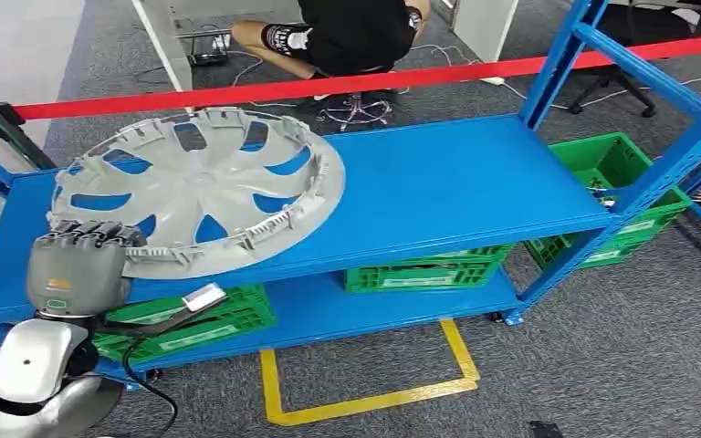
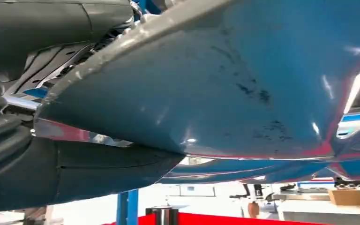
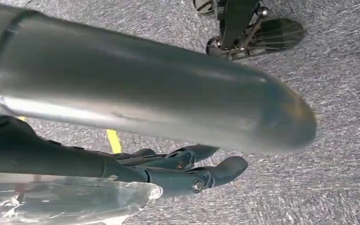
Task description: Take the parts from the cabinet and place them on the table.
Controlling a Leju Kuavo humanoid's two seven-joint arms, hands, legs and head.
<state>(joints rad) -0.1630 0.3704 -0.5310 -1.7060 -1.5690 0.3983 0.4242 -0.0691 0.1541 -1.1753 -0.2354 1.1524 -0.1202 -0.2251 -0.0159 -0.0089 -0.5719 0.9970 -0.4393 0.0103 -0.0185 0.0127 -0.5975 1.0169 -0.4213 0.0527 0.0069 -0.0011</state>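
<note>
head view: my left hand (image 1: 80,260) grips near rim of wheel cover (image 1: 196,187), which is held up above blue shelf (image 1: 438,192), extending forward-right. left wrist view: rim between thumb and fingers. right wrist view: right hand (image 3: 187,171) hangs, fingers apart, holding nothing.

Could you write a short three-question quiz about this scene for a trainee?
1. True or false: the grey wheel cover lies on the blue rack's top shelf.
2. What holds the wheel cover's near rim? A) the left hand B) the seated person C) nothing
3. What colour are the crates on the lower shelf?

Key: 1 false; 2 A; 3 green.
</note>
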